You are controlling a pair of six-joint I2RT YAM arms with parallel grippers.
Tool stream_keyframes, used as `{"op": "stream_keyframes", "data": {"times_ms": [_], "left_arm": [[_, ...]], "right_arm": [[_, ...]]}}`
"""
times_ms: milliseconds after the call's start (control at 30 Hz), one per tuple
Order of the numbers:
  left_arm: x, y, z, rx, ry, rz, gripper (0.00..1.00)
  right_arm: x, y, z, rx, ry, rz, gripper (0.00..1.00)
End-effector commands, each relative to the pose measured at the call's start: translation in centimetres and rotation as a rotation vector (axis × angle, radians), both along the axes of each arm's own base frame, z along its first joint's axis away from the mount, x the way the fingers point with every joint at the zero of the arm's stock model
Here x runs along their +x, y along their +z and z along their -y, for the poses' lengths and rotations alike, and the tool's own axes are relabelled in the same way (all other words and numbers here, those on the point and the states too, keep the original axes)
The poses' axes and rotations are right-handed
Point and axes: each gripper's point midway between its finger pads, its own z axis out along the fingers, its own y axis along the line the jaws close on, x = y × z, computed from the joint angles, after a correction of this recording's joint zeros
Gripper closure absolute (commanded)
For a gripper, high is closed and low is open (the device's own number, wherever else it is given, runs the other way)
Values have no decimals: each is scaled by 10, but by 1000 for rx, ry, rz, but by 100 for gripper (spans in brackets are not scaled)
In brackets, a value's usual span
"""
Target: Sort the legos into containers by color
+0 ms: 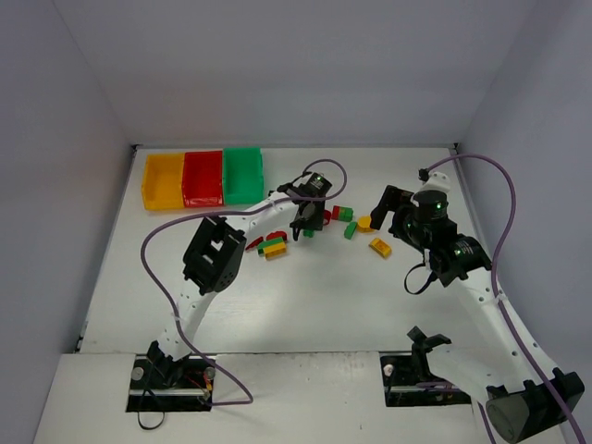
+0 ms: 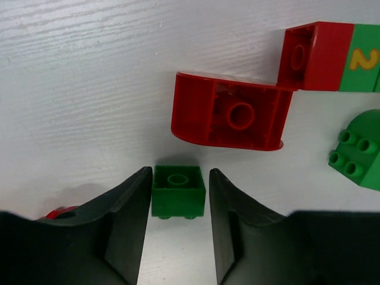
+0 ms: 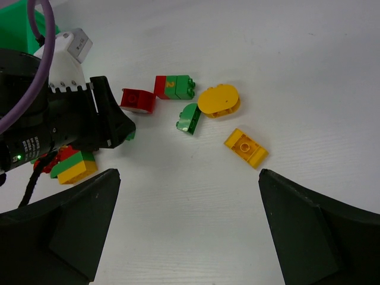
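My left gripper (image 2: 180,173) is low over the table, its jaws open on either side of a small green lego (image 2: 178,191) that lies studs down; the left finger touches it and a narrow gap shows at the right finger. In the top view this gripper (image 1: 303,231) is among the scattered legos. My right gripper (image 3: 188,172) is wide open and empty above bare table, near a flat yellow lego (image 3: 246,148). The joined yellow bin (image 1: 163,180), red bin (image 1: 203,178) and green bin (image 1: 242,174) stand at the back left.
Near the left gripper lie a red curved lego (image 2: 231,113), a red-green lego marked 2 (image 2: 329,56) and a green rounded lego (image 2: 359,151). A yellow oval lego (image 3: 218,101) lies further right. A red-green-yellow clump (image 1: 271,246) sits beside the left arm.
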Motion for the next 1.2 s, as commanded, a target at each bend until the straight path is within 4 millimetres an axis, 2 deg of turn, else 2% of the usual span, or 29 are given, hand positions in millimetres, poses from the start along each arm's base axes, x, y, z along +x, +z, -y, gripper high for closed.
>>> {"op": "stream_keyframes", "data": {"times_ms": [0,33,67,133,167,200,233,333,367,400,467,500,533,567,600,633,667,700,733,800,833,900,933,1033,1167], "left_arm": [[19,33,3,-32,6,87,64],[20,34,0,-25,14,89,70],[22,36,-3,-23,23,91,81],[25,54,-9,-32,33,122,90],[30,73,-16,-35,46,160,95],[33,84,-22,-36,57,180,96],[41,105,-34,-46,79,218,96],[58,133,-63,-59,128,269,96],[64,145,-75,-60,141,292,96],[78,154,-98,-59,185,313,96],[94,162,-124,-37,218,339,96],[107,170,-146,-36,263,360,96],[114,171,-157,-27,271,367,96],[126,166,-175,-16,299,368,96],[135,172,-182,-17,312,386,95],[142,161,-190,2,317,372,95],[149,158,-196,8,324,372,94],[156,156,-207,13,339,373,92],[166,152,-211,20,340,378,83],[177,149,-220,25,342,387,76],[185,146,-221,36,330,397,68],[191,146,-221,49,310,407,61],[195,150,-221,59,290,425,54],[199,161,-220,60,266,464,41],[192,173,-219,52,260,473,40]], "right_arm": [[6,7,-2,25,-12,33,0],[6,7,-2,24,-13,33,0],[6,8,-1,23,-14,35,0],[5,8,-1,22,-15,35,0],[6,7,-1,21,-15,34,0],[6,8,-1,23,-15,35,0],[6,8,-1,20,-14,34,0],[6,7,-2,21,-12,32,0],[7,7,-2,18,-10,31,0],[7,8,-2,18,-11,34,0],[7,8,-1,16,-10,34,0],[7,7,-1,12,-8,31,0],[8,7,-1,11,-8,32,0],[8,8,-1,8,-6,33,0],[8,8,-1,9,-7,32,0],[8,8,-1,7,-5,32,0],[9,7,-1,5,-7,31,0],[9,7,-2,4,-4,29,0],[9,7,-2,2,-3,30,0],[9,8,-1,-3,0,33,0],[8,7,-1,-4,1,32,0],[7,9,-1,-2,2,37,0],[6,8,-1,0,3,37,0],[4,7,-2,8,5,36,0],[4,3,-2,15,3,25,0]]}}
